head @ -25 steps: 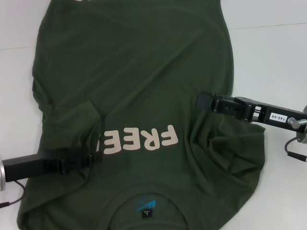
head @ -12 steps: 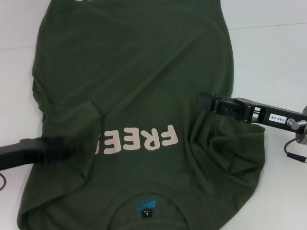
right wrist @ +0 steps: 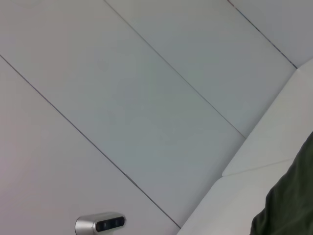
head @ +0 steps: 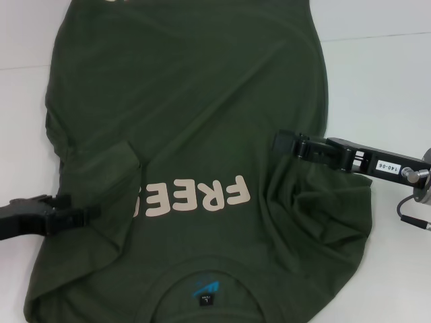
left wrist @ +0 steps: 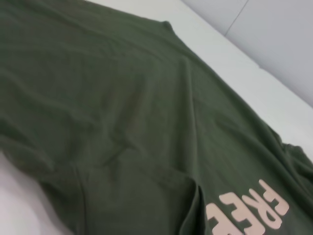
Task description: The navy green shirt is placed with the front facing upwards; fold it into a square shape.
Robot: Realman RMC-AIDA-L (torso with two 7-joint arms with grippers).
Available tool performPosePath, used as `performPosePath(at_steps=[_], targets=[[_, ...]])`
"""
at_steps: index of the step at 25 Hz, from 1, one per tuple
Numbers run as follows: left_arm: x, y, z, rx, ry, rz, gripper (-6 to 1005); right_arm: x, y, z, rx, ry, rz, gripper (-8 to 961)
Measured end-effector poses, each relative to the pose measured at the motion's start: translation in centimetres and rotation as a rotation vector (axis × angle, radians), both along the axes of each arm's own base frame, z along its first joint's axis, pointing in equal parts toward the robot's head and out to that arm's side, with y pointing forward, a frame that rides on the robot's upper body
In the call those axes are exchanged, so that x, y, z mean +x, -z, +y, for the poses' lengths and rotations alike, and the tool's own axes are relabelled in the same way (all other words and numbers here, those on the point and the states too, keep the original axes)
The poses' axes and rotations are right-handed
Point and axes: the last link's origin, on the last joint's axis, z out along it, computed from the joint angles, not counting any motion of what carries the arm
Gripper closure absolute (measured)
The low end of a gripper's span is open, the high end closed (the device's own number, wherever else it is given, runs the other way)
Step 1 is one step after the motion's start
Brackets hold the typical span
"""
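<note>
The left gripper (head: 84,214) reaches in from the robot's left at a low angle, its black fingers lying over the edge of the large dark olive-green cotton shirt (head: 195,128), level with the pale beige "FREE" lettering (head: 195,198) and well to the left of it. Whether its fingers are parted or closed cannot be told from the head view, and the left wrist view shows no fingers at all. The right gripper (head: 277,143) comes in from the robot's right on a black arm bearing a small white label (head: 390,165); its tip sits above the rumpled cloth just up and to the right of the lettering, and its finger gap cannot be told either.

The shirt lies on a white table (head: 377,74), which shows bare to the right and left of the lettering. The right wrist view looks up at pale grey wall panels (right wrist: 146,98) with thin seams — a small silver camera unit (right wrist: 100,223) shows in front of them.

The shirt is spread front up, covering most of the table, its collar nearest the robot with a blue-and-black neck label (head: 205,293) below the lettering. The left sleeve (head: 101,165) is folded in over the body — its flap covers the end of the lettering. Right of the lettering the cloth is bunched into deep creases; farther away it lies smoother.
</note>
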Motion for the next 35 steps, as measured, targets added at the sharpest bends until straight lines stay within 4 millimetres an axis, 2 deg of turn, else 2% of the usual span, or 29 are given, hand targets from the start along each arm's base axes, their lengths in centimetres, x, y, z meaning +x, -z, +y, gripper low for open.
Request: performPosePath(at_steps=[16,35], targets=[[0.1,1.2,-0.1,-0.052,-0.004,0.024,139,0.0,-0.1,0.1,0.001,-0.001,-0.002,44],[0.8,2.5,0.7,-0.069,0.002,0.031,163,0.1,-0.2,0.1,0.006,0.003,0.003,44]])
